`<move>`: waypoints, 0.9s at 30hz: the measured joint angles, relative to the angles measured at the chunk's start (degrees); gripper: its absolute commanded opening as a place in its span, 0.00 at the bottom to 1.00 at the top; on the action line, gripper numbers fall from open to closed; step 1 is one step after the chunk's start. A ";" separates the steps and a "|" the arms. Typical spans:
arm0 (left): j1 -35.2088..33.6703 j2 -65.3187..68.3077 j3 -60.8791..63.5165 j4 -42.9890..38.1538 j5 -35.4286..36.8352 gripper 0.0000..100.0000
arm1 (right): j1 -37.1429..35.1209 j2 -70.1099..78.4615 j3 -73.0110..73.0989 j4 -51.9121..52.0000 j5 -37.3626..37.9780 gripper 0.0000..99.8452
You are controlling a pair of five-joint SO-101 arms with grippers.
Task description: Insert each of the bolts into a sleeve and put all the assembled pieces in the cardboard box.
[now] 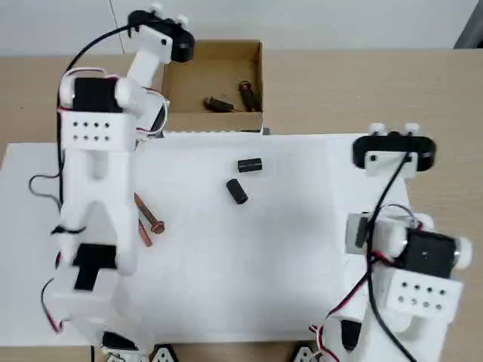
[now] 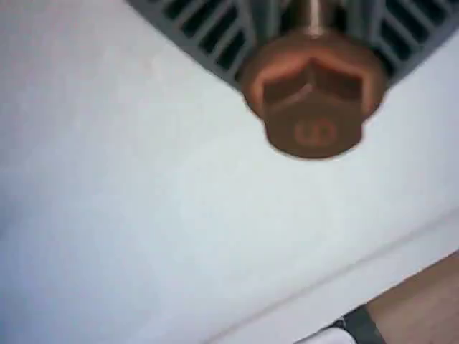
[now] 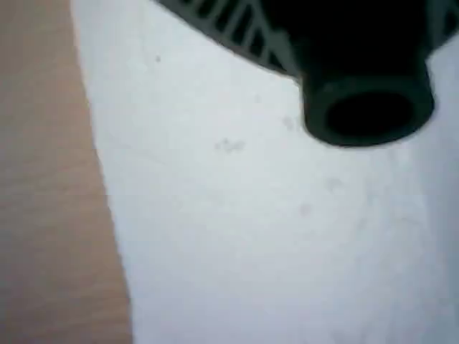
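Clamping a bolt (image 2: 312, 100) by its half-hidden shank, left gripper (image 2: 313, 16), right gripper (image 3: 358, 36) pinching a part-hidden sleeve (image 3: 367, 107).

A light wooden table (image 1: 339, 90) carries a white sheet (image 1: 302, 249) that lies flat over most of its top, leaving bare wood along the back and the sides. Beyond the table's back edge is a plain pale surface (image 1: 339, 23) with a dark corner (image 1: 474, 34) at one end. The light is even, the shadows soft.
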 measured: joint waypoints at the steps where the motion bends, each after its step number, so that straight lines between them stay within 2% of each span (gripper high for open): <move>1: 0.00 -2.02 2.02 0.00 0.26 0.01 | -1.05 -0.70 0.00 0.00 0.00 0.00; 6: 0.09 -13.63 13.98 0.09 2.37 0.01 | -3.96 -5.45 0.00 0.35 0.00 0.00; 13: 2.55 -31.30 33.49 -1.23 6.33 0.01 | -4.13 -11.16 2.81 -0.35 0.00 0.00; 18: 2.73 -41.85 47.38 -9.67 8.62 0.01 | -4.13 -13.54 8.35 -4.75 0.00 0.00; 23: 2.73 -51.78 60.92 -20.57 11.69 0.01 | -4.22 -17.76 14.42 -14.07 0.00 0.00; 27: 2.73 -58.81 71.56 -29.63 15.12 0.01 | -7.82 -21.63 20.66 -21.89 0.00 0.00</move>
